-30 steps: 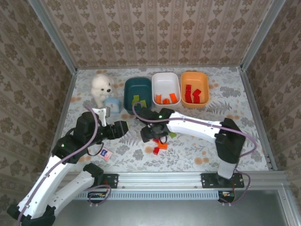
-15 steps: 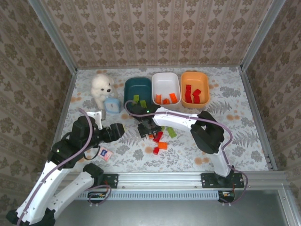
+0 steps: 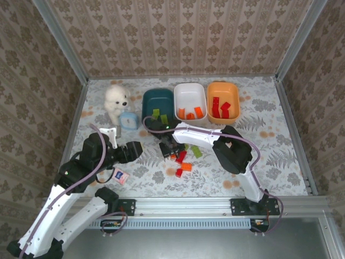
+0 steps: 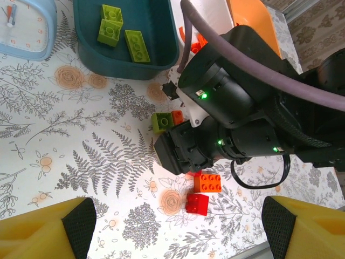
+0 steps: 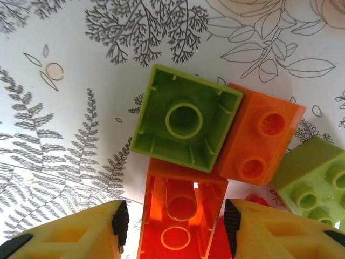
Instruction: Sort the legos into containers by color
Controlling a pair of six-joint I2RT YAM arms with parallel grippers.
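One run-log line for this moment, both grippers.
left gripper: open, empty | right gripper: open, astride upside-down orange-red oblong plastic brick | neighbour: upside-down light green square plastic brick, touching it

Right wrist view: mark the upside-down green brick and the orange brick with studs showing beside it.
upside-down green brick [image 5: 186,116], right wrist view, on the round tube in its hollow underside.
orange brick with studs showing [image 5: 262,145], right wrist view, on its face between the two studs.

A mock-home robot test cell is being shown. A floral tablecloth [image 3: 280,156] is being boxed in by wallpapered panels [image 3: 183,38] on aluminium framing [image 3: 63,40].
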